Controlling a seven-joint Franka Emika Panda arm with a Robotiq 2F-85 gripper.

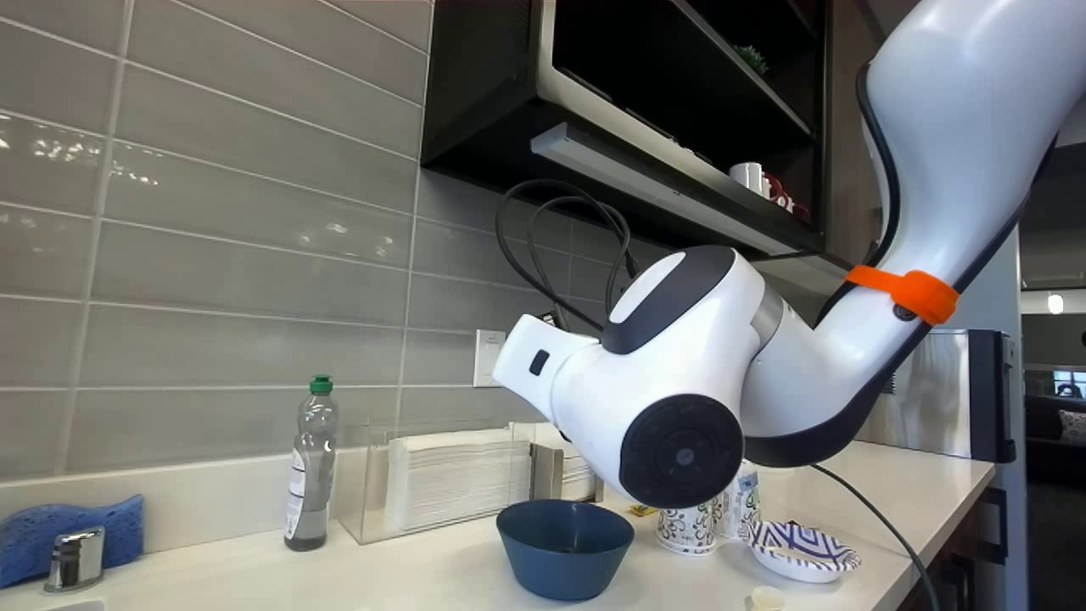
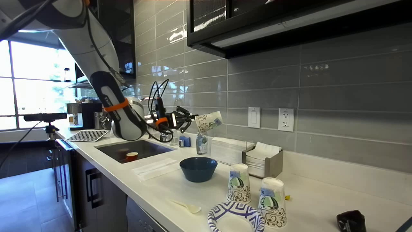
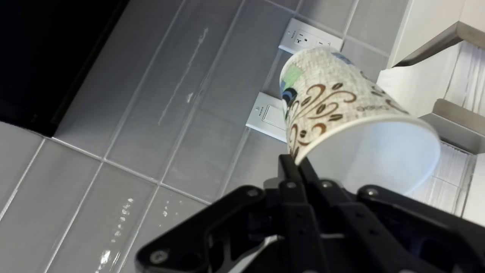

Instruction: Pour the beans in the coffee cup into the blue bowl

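Coffee cup (image 3: 341,94): paper, white with brown swirls, upper right of the wrist view – tilted, its mouth turned to the lower right, the visible inside plain white.
Gripper (image 3: 297,161): bottom of the wrist view; black jaws almost closed, only the cup's thin wall pinched between them at the rim.
Blue bowl (image 2: 198,170): upright on the white counter (image 2: 167,190) in both exterior views; near the middle of the frame in an exterior view, below the cup and well apart from it.
Other cups (image 2: 239,185): two, lower right in an exterior view, narrow ends up – beside a purple-patterned dish (image 2: 236,222).
Spoon (image 2: 192,208): white, bottom centre, left of the dish.
Bottle (image 1: 311,488): green-capped, lower left in an exterior view, near stacked napkins (image 1: 458,475).
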